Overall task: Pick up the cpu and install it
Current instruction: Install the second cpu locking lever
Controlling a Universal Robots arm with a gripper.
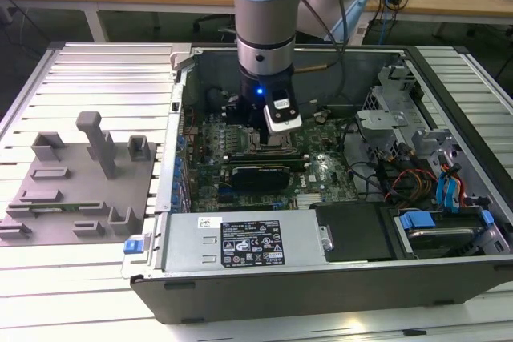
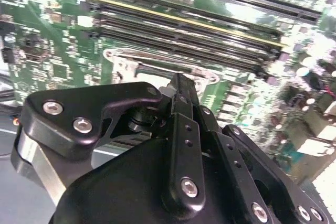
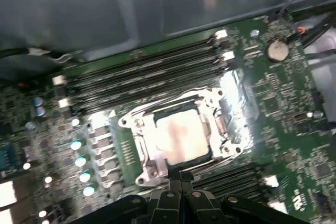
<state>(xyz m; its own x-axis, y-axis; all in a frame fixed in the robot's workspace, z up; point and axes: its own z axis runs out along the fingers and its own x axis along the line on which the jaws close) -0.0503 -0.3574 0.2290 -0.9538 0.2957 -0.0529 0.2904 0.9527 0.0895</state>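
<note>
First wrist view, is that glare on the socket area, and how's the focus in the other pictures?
Yes: in the first wrist view strong glare washes the cpu and the metal socket frame, and everything is soft. In the second wrist view the pincer is fairly sharp, with bright blown-out patches on the motherboard behind. The exterior view is evenly lit.

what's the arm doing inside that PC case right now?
The arm has its gripper down inside the open computer case, right over the motherboard's CPU socket. In the first wrist view the cpu lies flat in the metal socket frame, its pale top showing, between rows of memory slots. The gripper sits at the socket's edge with its fingers together and nothing in them. The grey fixture tray sits outside the case, on the exterior view's left.
</note>
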